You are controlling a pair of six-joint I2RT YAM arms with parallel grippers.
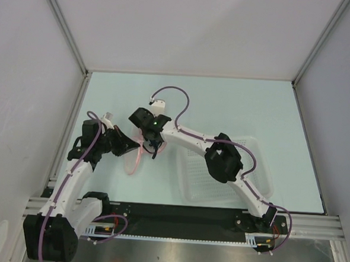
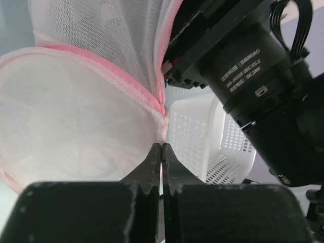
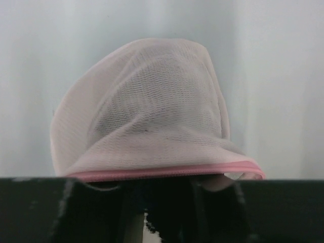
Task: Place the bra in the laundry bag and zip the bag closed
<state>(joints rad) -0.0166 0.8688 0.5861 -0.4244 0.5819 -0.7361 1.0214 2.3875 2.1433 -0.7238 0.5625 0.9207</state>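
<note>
The laundry bag (image 2: pixel 76 126) is a white mesh pouch with a pink rim (image 2: pixel 121 76). My left gripper (image 2: pixel 162 146) is shut on the rim's seam and holds the bag up off the table (image 1: pixel 136 159). In the right wrist view the bag's mesh (image 3: pixel 152 106) domes over my right gripper (image 3: pixel 164 185), and its pink rim (image 3: pixel 167 171) lies across the fingers. Dark fabric with a ragged edge, the bra (image 3: pixel 169 217), fills the space between those fingers below the rim. The fingers are too dark to show how wide they stand. From above, the right gripper (image 1: pixel 152 140) sits at the bag's mouth.
A white perforated plastic basket (image 1: pixel 253 171) stands on the pale table to the right of the bag, partly under the right arm. It also shows behind the bag as a white basket (image 2: pixel 202 147) in the left wrist view. Grey walls enclose the table.
</note>
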